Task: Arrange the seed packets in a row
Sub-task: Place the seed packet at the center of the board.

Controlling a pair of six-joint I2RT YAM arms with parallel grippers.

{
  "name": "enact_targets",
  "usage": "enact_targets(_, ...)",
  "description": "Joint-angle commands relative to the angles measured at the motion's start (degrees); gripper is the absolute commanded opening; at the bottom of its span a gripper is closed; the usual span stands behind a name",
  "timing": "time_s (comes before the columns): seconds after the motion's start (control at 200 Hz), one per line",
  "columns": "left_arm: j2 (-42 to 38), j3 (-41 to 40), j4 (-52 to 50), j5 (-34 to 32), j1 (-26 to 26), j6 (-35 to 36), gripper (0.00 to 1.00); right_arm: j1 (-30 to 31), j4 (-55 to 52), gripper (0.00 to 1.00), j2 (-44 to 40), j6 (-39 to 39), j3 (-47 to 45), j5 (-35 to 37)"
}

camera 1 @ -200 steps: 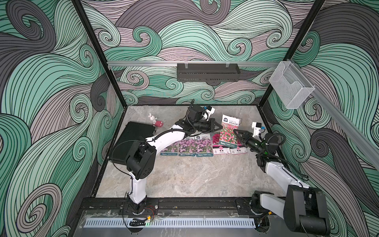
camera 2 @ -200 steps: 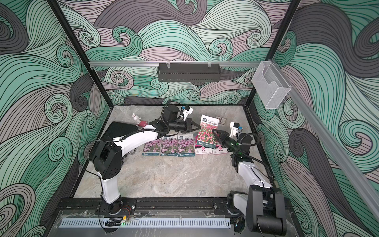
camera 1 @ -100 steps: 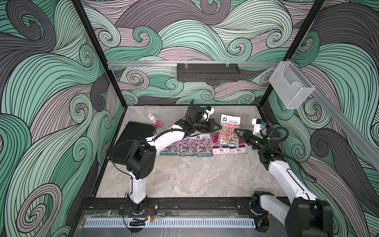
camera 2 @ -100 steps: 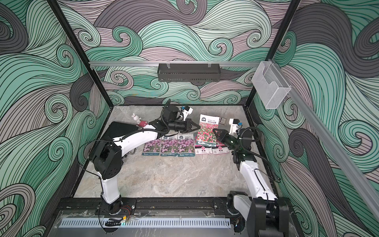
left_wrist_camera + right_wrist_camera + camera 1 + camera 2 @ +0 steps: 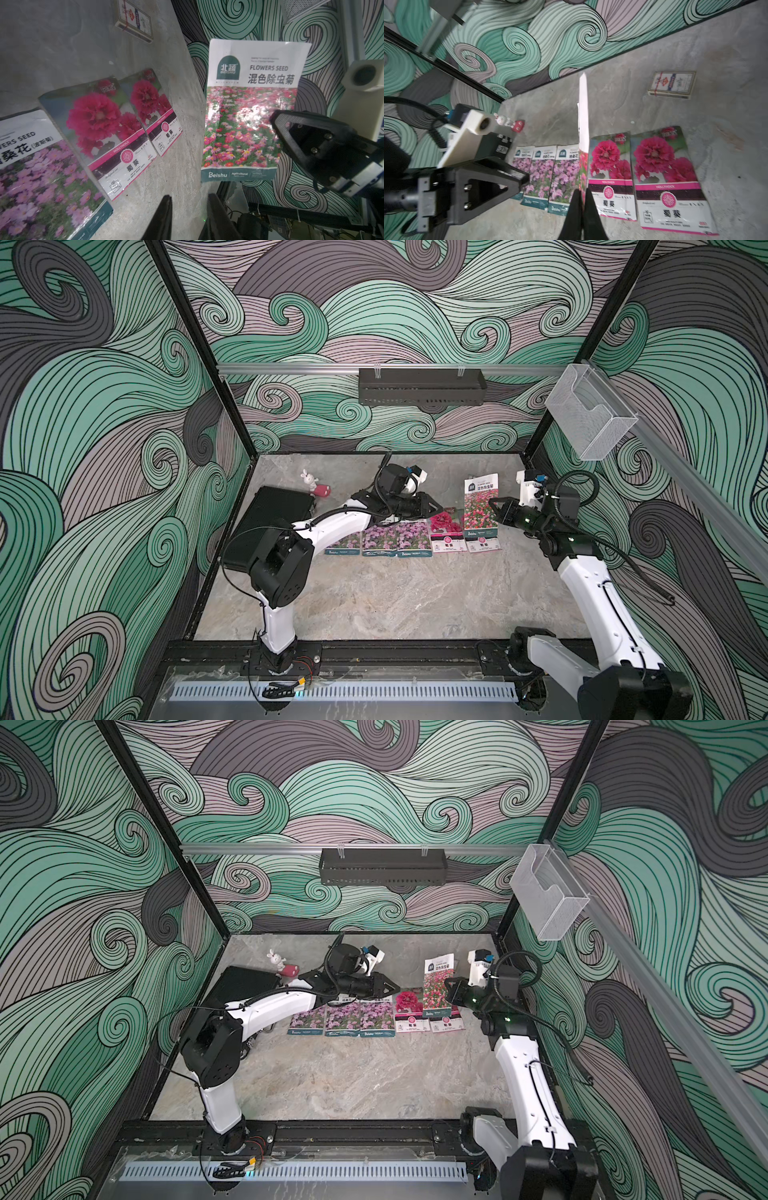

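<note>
The red-pink mix seed packet (image 5: 480, 506) (image 5: 436, 986) stands upright above the floor, with my right gripper (image 5: 582, 193) (image 5: 492, 504) shut on its edge. In the left wrist view its face (image 5: 249, 110) shows whole. My left gripper (image 5: 190, 201) (image 5: 436, 508) is open just left of it, with nothing between the fingers. Three purple packets (image 5: 378, 537) (image 5: 548, 178) lie side by side flat on the floor. To their right lie two magenta packets (image 5: 446, 533) (image 5: 664, 178); the held packet hides part of the right one in both top views.
A small patterned box (image 5: 671, 85) (image 5: 134, 19) lies behind the row. A black ribbed slab (image 5: 270, 526) lies at the left wall, with a small rabbit toy (image 5: 309, 481) behind it. The right wall stands close behind my right arm.
My left gripper has let go of the red-pink mix packet and opened. My right gripper has shut on that packet and now holds it alone; the right arm has risen.
</note>
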Motion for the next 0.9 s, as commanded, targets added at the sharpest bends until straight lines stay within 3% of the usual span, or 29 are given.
enact_targets(0.0,-5.4,-1.8,-2.7,-3.7,0.1,2.6,0.3,-0.5,-8.1,0.07,4.4,-6.7,4.3,7.1)
enact_targets(0.255,-17.0,-10.9,-9.3,-8.0,-0.1,4.6,0.31,-1.6,-15.5,0.05,17.7,-12.1,15.2,15.8)
enact_targets(0.54,-31.1,-21.1,-10.9,-9.9,-0.7,5.9,0.31,-3.4,-13.5,0.01,28.0,-16.1,18.5,22.7)
enact_targets(0.896,-33.6,-25.3,-8.5,-9.1,-1.0,6.3,0.31,-10.3,-7.8,0.01,31.8,-17.3,14.2,17.9)
